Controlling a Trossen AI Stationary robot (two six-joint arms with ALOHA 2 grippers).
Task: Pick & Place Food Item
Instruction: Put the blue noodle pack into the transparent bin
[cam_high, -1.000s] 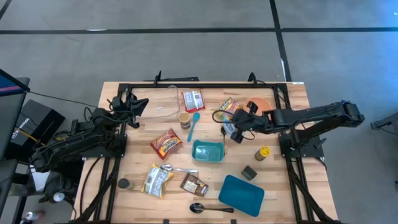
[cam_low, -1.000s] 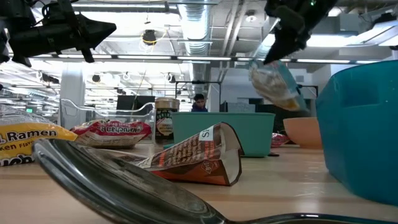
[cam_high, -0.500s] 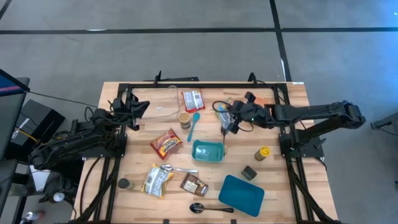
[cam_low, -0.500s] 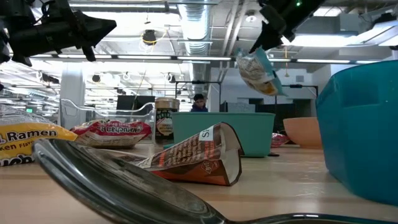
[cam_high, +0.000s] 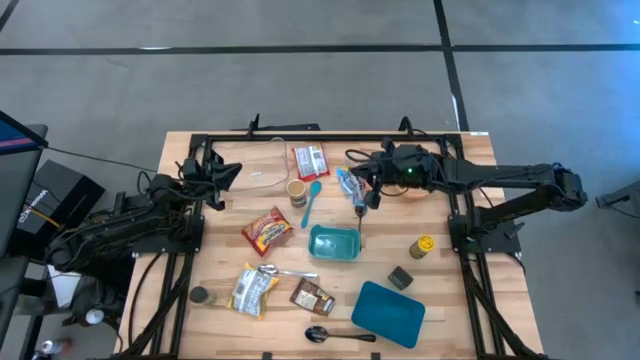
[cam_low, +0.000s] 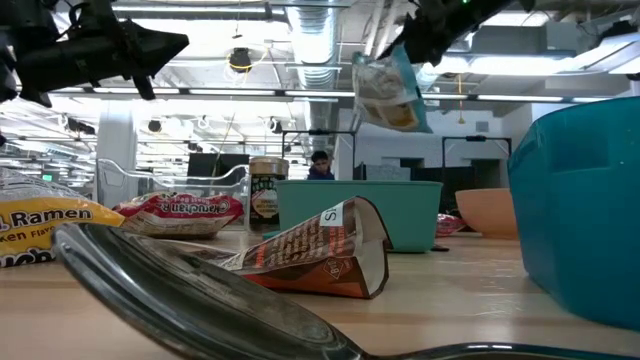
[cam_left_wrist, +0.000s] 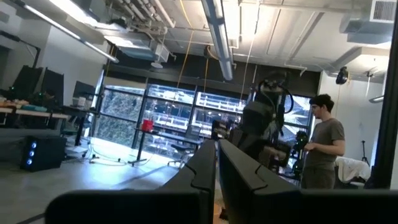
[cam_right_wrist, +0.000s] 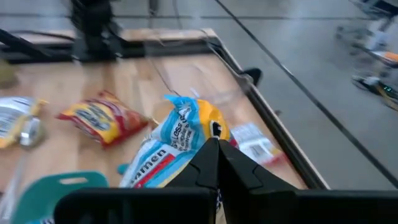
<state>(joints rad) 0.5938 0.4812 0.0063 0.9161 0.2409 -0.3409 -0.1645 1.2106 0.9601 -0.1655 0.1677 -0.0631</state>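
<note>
ramen packet (cam_high: 349, 184) pinched in right gripper (cam_high: 362, 189)

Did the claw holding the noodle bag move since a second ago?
Yes. The right gripper, shut on the ramen packet, has carried it toward the left side and the far edge, now past the teal container.
</note>
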